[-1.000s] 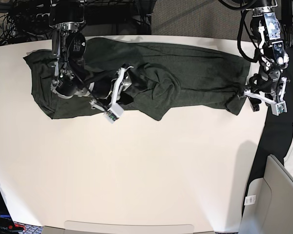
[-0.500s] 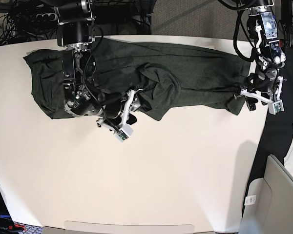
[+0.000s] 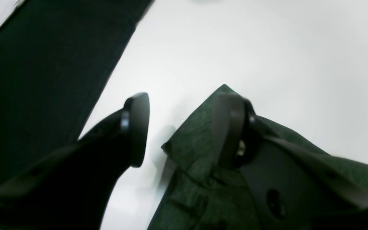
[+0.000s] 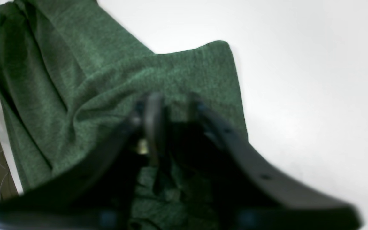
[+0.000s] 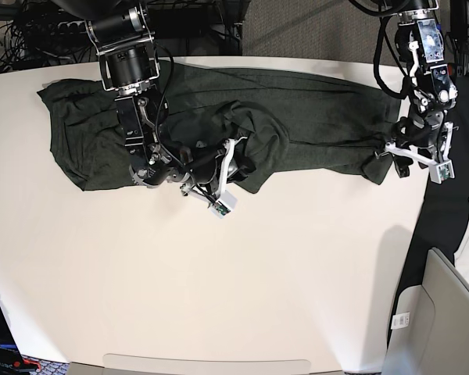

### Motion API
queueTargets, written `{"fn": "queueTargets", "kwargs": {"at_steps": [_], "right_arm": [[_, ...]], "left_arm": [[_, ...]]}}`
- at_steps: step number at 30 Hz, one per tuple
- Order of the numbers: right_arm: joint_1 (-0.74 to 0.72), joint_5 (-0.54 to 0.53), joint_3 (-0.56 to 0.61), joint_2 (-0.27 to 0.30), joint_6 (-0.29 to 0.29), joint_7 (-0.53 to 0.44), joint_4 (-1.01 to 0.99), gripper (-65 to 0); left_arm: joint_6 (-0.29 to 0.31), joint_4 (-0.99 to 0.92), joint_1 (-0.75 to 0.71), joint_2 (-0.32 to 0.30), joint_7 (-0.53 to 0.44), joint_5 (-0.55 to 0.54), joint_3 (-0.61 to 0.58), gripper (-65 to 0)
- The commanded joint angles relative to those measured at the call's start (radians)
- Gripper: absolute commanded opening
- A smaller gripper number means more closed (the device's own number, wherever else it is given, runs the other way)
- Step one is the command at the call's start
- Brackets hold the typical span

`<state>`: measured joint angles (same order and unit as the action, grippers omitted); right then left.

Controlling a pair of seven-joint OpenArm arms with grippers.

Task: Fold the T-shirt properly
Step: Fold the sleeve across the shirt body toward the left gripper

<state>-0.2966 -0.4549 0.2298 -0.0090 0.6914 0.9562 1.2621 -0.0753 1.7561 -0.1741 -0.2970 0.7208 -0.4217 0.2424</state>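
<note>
The shirt point(image 5: 313, 117) is a dark olive green, plain, no print, and up close in the right wrist view it's a speckled heathered knit point(image 4: 85, 73). The bench point(image 5: 219, 289) is plain off-white all over. Both grippers point(image 5: 233, 160) point(image 5: 413, 152) are black with white plastic bits. Past the right edge of the bench there's a black cloth point(image 5: 445, 226), and a pale grey bin point(image 5: 442, 320) by the near right corner.

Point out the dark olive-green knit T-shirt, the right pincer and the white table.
dark olive-green knit T-shirt point(image 5: 320, 117): base view, flat middle panel.
right pincer point(image 4: 171, 110): right wrist view, between fingertips.
white table point(image 5: 242, 289): base view, bare surface.
</note>
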Motion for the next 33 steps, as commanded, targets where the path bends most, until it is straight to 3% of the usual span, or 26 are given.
{"fn": "queueTargets", "kwargs": {"at_steps": [1,11,17,20,23,28,30,33], "right_arm": [[-0.025,-0.023,0.001,-0.007,0.007,-0.024,0.021,-63.0],[0.033,-0.035,0.001,-0.01,0.007,0.005,0.21,-64.6],[0.04,-0.206,0.003,-0.01,0.007,0.076,0.262,-64.6],[0.04,-0.124,-0.01,-0.007,-0.023,0.03,0.256,-64.1],[0.038,0.021,0.0,-0.006,-0.108,-0.033,0.253,-56.2],[0.03,0.16,0.0,-0.022,-0.253,-0.039,0.233,-33.9],[0.02,0.187,0.0,-0.03,-0.258,-0.039,0.219,-27.4],[-0.005,0.212,0.001,-0.033,-0.258,-0.039,0.169,-25.7]], "left_arm": [[0.001,0.018,0.011,-0.015,-0.023,0.001,0.008,-34.7],[0.001,0.018,0.012,-0.015,-0.023,0.001,0.008,-34.7],[0.001,0.02,0.012,-0.015,-0.023,0.001,0.01,-34.7],[0.001,0.02,0.011,-0.015,-0.023,0.001,0.01,-34.7],[0.001,0.026,0.011,-0.015,-0.023,0.001,0.01,-34.7],[0.001,0.026,0.009,-0.015,-0.023,0.001,0.01,-34.7],[0.001,0.026,0.009,-0.015,-0.023,0.001,0.01,-34.7],[0.002,0.026,0.009,-0.015,-0.023,0.001,0.01,-34.7]]}}
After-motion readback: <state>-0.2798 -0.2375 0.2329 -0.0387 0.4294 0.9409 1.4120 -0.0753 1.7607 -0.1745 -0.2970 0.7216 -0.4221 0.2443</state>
